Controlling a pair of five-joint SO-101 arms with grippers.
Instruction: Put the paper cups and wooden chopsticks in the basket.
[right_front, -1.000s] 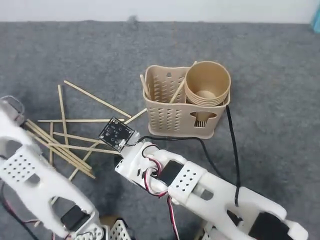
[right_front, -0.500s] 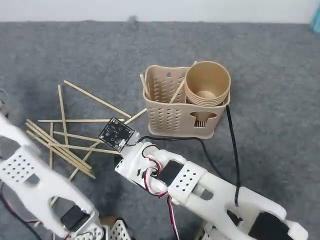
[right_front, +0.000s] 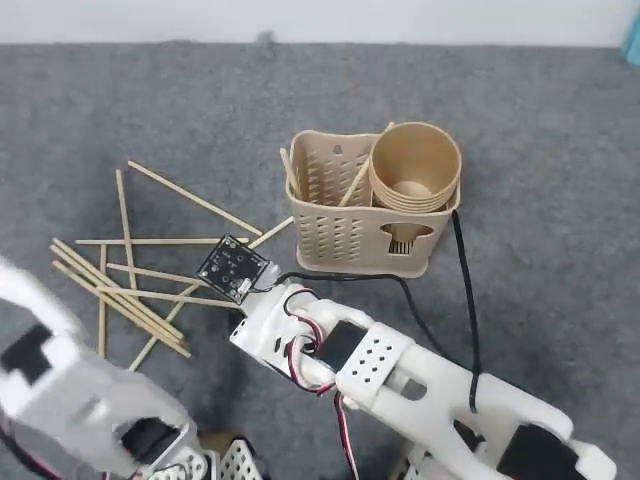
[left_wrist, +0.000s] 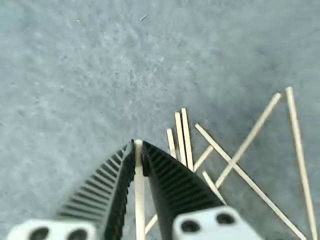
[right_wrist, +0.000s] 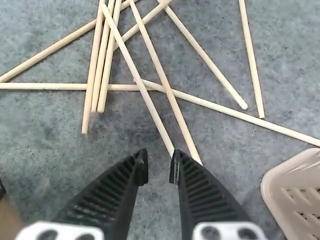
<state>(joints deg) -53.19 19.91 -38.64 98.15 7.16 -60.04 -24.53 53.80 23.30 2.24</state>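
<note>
The left arm (right_front: 70, 400) has lifted its gripper almost straight up within the last second. The left gripper (left_wrist: 138, 146) pinches one chopstick (left_wrist: 139, 195), likely bound for the basket (right_front: 345, 240) that holds the paper cups (right_front: 414, 170). The right gripper (right_wrist: 158, 166) stays slightly spread above the loose chopsticks (right_wrist: 150, 85); no writing is legible.

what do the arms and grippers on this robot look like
Both arms are white plastic. The right arm has dotted vent panels, black servos, red and white wires, a black cable and a small black circuit board. The left arm is white with black parts too. The left gripper and right gripper have black, tapered, ridged fingers on pale bases with round holes.
</note>
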